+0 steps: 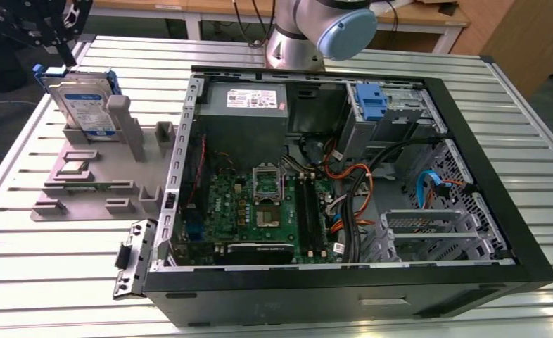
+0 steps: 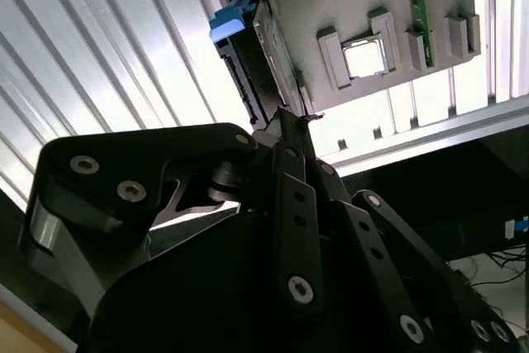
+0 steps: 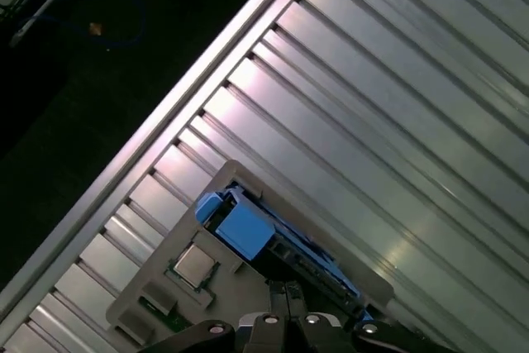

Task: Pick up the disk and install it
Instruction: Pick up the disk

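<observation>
Closest in, the black claw [image 1: 63, 48] hangs just over the top edge of the silver hard disk [image 1: 77, 105] clipped in its blue plastic carrier frame. Whether the claw is spread, closed or gripping cannot be told. That disk stands upright on edge in a slot of the grey plastic holder tray [image 1: 98, 151], which rests on the ribbed aluminium bench [image 1: 51, 282] at the exterior view's left. A square silver chip [image 2: 364, 57] lies in another pocket of the tray. Farther toward the exterior view's right, the open black computer case [image 1: 511, 218] holds a green motherboard [image 1: 248, 204] and a grey power-supply box [image 1: 243, 105].
</observation>
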Action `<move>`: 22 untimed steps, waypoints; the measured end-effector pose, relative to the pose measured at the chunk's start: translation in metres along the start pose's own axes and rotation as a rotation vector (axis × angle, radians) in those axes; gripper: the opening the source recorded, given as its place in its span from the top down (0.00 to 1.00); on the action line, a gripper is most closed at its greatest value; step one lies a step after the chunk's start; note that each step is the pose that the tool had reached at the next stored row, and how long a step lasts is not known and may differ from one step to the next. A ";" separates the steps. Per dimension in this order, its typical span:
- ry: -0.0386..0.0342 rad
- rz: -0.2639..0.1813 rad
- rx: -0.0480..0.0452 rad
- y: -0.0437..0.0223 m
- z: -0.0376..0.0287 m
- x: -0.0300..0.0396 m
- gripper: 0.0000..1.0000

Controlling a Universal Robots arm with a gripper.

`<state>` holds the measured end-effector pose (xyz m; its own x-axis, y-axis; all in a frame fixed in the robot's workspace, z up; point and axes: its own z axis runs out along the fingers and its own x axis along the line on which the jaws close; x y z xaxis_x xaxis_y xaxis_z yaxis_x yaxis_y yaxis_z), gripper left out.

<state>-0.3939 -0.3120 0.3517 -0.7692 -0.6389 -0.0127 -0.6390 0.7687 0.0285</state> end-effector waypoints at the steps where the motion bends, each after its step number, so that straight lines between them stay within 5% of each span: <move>1: 0.0002 -0.015 -0.0005 0.0000 0.0001 0.0000 0.89; 22: -0.0020 -0.326 -0.0170 -0.0001 0.0028 0.0000 0.89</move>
<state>-0.3939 -0.3120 0.3488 -0.5243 -0.8512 -0.0258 -0.8513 0.5232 0.0393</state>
